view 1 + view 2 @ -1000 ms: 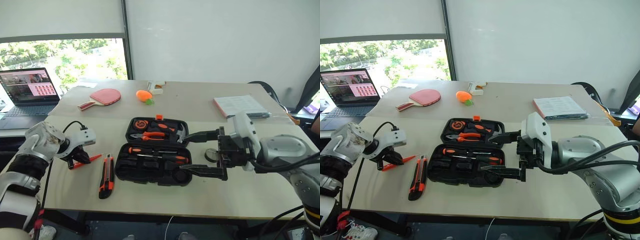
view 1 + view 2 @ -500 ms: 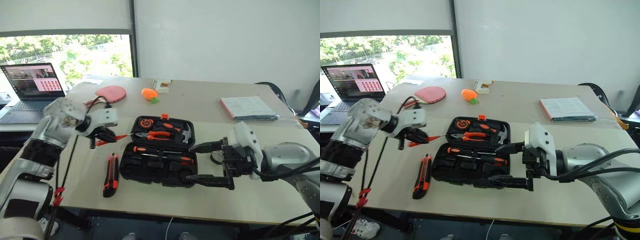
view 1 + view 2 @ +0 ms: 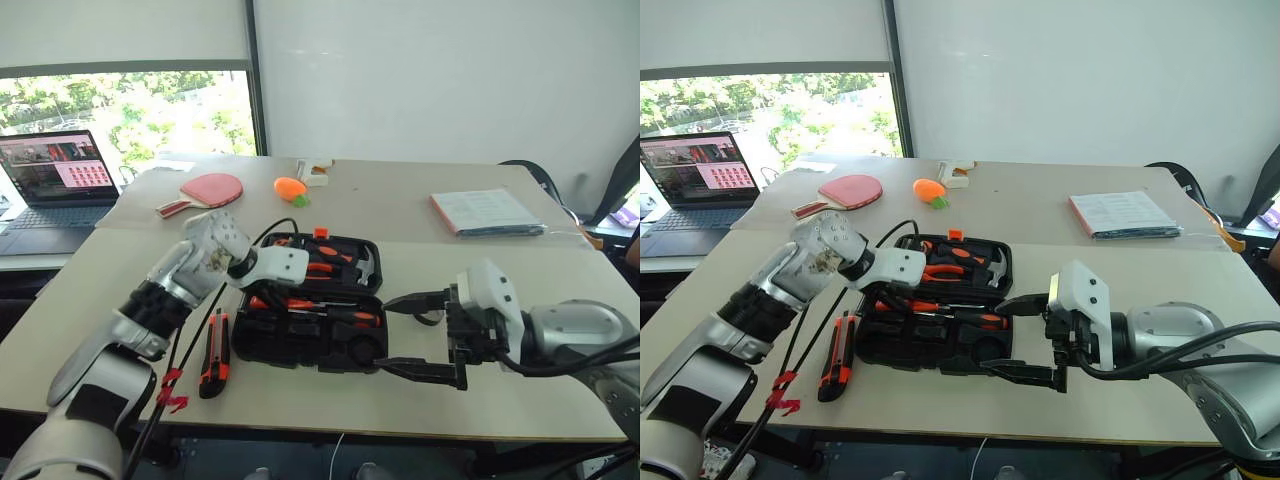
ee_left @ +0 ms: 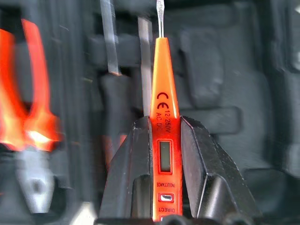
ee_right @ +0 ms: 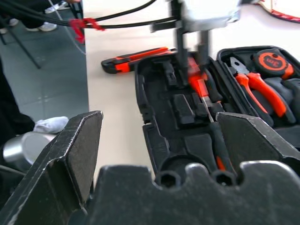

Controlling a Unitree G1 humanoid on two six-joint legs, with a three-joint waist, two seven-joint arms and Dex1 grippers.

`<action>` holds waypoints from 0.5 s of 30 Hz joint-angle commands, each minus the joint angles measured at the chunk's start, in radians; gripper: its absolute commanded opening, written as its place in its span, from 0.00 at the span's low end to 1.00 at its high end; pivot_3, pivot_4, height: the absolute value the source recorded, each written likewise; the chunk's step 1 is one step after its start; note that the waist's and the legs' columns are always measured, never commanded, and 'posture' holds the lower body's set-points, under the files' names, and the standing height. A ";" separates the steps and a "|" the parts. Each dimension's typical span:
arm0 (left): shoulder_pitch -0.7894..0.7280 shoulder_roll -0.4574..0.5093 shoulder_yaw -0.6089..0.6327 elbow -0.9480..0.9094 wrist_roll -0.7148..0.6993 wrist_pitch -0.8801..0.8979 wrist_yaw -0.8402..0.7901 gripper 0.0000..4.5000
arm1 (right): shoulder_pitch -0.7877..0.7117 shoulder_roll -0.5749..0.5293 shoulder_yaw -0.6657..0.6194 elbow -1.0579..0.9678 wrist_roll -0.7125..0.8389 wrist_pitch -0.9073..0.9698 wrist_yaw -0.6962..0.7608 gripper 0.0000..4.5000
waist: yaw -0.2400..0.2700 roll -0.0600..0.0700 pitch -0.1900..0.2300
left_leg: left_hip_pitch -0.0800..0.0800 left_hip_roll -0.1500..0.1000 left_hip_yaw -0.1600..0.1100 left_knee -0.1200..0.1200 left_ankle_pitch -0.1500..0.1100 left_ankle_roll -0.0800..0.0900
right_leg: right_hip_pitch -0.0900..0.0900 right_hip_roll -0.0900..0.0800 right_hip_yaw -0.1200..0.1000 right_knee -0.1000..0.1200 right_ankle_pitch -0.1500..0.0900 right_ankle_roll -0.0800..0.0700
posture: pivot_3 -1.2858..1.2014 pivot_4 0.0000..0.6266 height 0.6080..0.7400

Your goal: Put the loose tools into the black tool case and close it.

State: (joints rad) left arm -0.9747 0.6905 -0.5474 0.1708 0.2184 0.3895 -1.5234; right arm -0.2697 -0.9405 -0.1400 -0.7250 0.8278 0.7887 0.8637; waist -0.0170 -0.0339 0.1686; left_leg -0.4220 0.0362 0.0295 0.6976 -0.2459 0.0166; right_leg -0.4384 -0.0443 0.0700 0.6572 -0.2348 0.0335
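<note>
The black tool case [image 3: 300, 360] lies open in the middle of the table. Two black-and-orange screwdrivers [image 3: 322, 307] rest in its near half and orange pliers [image 3: 320, 268] in its far half. My left gripper [image 4: 164, 126] is shut on the thin orange screwdriver [image 4: 163, 70] and points down over the left end of the case's near half. An orange-black utility knife [image 3: 213, 352] lies on the table just left of the case. My right gripper [image 3: 410, 335] stands wide open at the case's right end, with nothing between its fingers [image 5: 70, 159].
At the back of the table are a red paddle [image 3: 210, 190], an orange carrot toy [image 3: 290, 187] and a small white object [image 3: 315, 172]. A laptop [image 3: 55, 190] stands far left and a booklet [image 3: 485, 212] back right. The table's front edge runs close below the case.
My left gripper has carried the thin orange screwdriver rightward, from the table left of the case to above the case's near half, rolling the wrist. The right gripper has moved a little toward the front and right.
</note>
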 commanded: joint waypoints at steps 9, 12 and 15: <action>0.030 -0.006 -0.019 -0.031 0.051 0.000 0.030 0.09 | -0.007 -0.003 -0.033 -0.024 0.009 -0.017 -0.038 1.00 | 0.003 0.000 0.000 | 0.001 0.000 0.000 0.001 0.000 0.000 | 0.001 0.000 0.000 0.000 0.000 0.000 | 0.52 0.24 0.98; 0.027 -0.017 -0.016 -0.017 0.047 0.017 0.028 0.09 | -0.004 -0.003 -0.034 -0.028 0.012 -0.016 -0.044 1.00 | 0.003 0.000 0.000 | 0.002 0.000 0.000 0.001 0.000 0.000 | 0.003 0.000 0.000 0.000 0.000 0.000 | 0.52 0.24 0.98; 0.024 -0.022 -0.018 -0.009 0.051 0.039 0.024 0.09 | -0.001 -0.003 -0.033 -0.031 0.012 -0.017 -0.048 1.00 | 0.002 0.000 0.000 | 0.003 0.000 0.000 0.001 0.000 0.000 | 0.003 0.000 0.000 0.000 0.000 0.000 | 0.52 0.24 0.98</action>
State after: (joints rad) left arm -0.9457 0.6698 -0.5572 0.1558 0.2654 0.4079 -1.4883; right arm -0.2673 -0.9401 -0.1402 -0.7288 0.8295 0.7887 0.8243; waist -0.0150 -0.0338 0.1685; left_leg -0.4192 0.0361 0.0296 0.6984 -0.2460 0.0167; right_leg -0.4351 -0.0443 0.0701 0.6571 -0.2349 0.0338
